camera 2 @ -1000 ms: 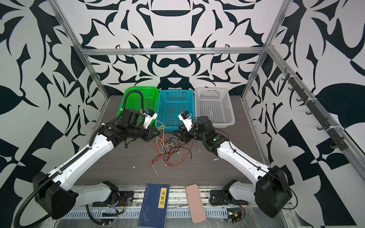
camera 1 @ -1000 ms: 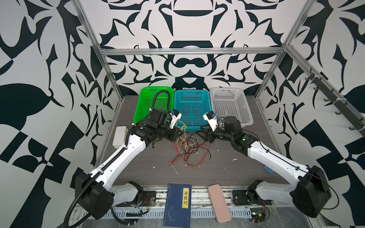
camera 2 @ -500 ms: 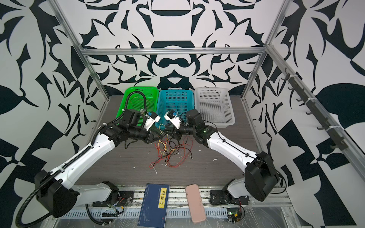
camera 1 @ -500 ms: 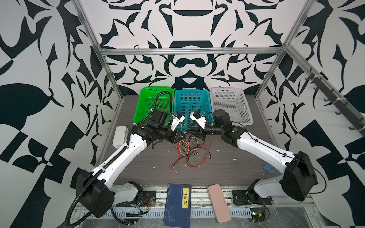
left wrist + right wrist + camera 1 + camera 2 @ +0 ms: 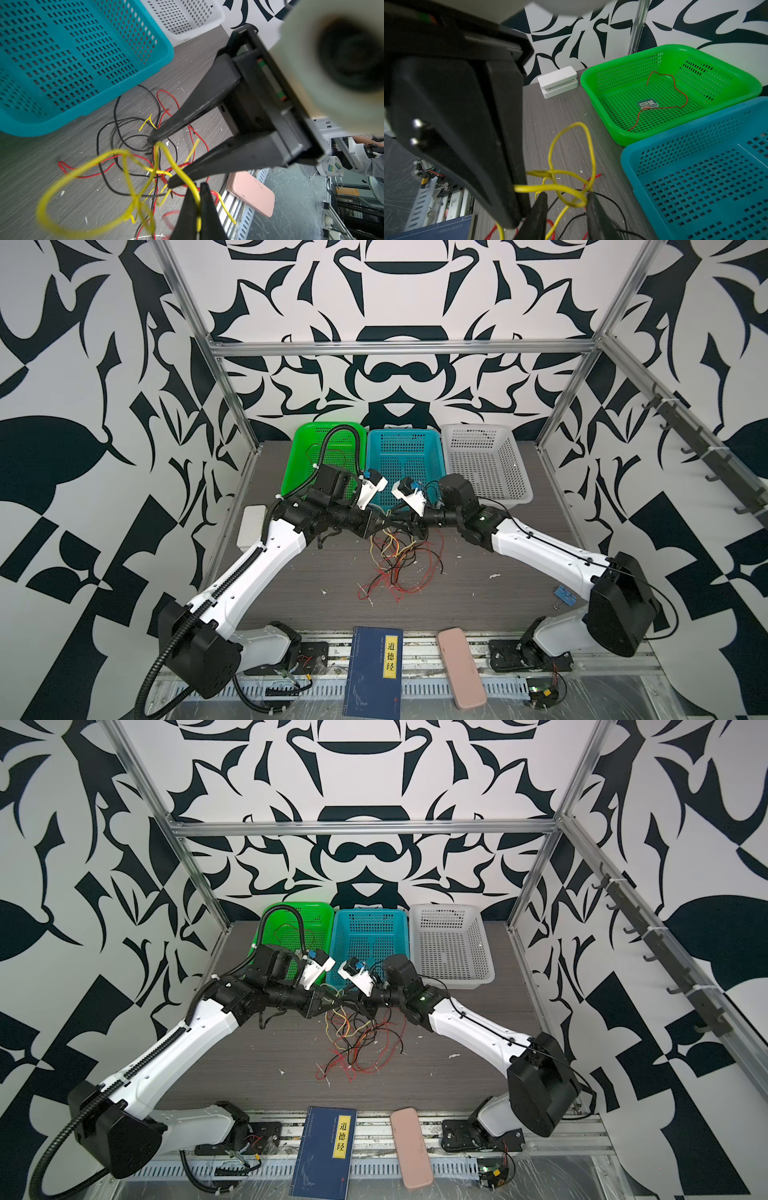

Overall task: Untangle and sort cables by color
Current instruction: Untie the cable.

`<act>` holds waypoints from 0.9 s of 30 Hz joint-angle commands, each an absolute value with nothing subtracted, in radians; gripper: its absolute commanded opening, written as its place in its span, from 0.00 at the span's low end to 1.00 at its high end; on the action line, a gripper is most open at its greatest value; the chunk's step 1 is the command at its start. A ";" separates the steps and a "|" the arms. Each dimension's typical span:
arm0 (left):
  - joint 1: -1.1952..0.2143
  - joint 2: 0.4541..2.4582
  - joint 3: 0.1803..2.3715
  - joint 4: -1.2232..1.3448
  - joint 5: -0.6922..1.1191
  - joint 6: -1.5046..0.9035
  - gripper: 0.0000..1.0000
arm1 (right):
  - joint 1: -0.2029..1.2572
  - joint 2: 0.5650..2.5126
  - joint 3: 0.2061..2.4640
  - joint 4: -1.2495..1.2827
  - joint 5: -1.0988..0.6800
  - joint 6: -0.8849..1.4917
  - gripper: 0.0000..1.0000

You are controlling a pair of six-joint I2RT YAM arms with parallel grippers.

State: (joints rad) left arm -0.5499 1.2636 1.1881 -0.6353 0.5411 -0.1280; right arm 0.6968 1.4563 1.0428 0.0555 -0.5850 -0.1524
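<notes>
A loose tangle of red, black and yellow cables (image 5: 399, 568) (image 5: 357, 1048) lies on the table in front of the blue basket. My left gripper (image 5: 198, 188) (image 5: 383, 523) is shut on one yellow cable (image 5: 172, 160), which hangs up out of the tangle in loops. Facing it tip to tip, my right gripper (image 5: 565, 199) (image 5: 406, 522) (image 5: 160, 162) is open, its fingers standing on either side of a loop of that yellow cable (image 5: 550, 187). A single red cable (image 5: 675, 87) lies in the green basket (image 5: 299, 456).
Green, blue (image 5: 374, 439) and white (image 5: 486, 429) baskets stand in a row at the back. A white box (image 5: 251, 524) sits at the left edge. A blue book (image 5: 374, 672) and pink case (image 5: 461, 668) lie at the front, a blue clip (image 5: 563, 597) at the right.
My right arm has swung left until its gripper meets the left gripper's tips over the tangle. The left gripper has stayed shut on the yellow cable, shifting slightly right.
</notes>
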 commanded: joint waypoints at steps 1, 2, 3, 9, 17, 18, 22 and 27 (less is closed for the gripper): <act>-0.551 1.251 1.221 -0.604 0.586 -0.129 0.00 | 0.720 1.461 1.037 0.104 -0.588 -0.142 0.34; -0.551 1.253 1.221 -0.599 0.592 -0.133 0.00 | 0.722 1.466 1.037 0.122 -0.588 -0.135 0.37; -0.551 1.253 1.222 -0.597 0.595 -0.136 0.00 | 0.723 1.473 1.038 0.137 -0.588 -0.128 0.39; -0.551 1.241 1.212 -0.581 0.613 -0.151 0.00 | 0.729 1.502 1.023 0.267 -0.528 -0.070 0.20; -0.547 1.218 1.252 -0.590 0.600 -0.147 0.00 | 0.729 1.543 1.001 0.278 -0.509 -0.049 0.12; -0.547 1.215 1.267 -0.592 0.599 -0.144 0.00 | 0.729 1.546 0.990 0.278 -0.506 -0.048 0.12; -0.542 1.207 1.322 -0.591 0.600 -0.143 0.00 | 0.729 1.549 0.945 0.282 -0.491 -0.043 0.10; -0.540 1.216 1.377 -0.597 0.594 -0.138 0.00 | 0.729 1.536 0.894 0.291 -0.474 -0.038 0.09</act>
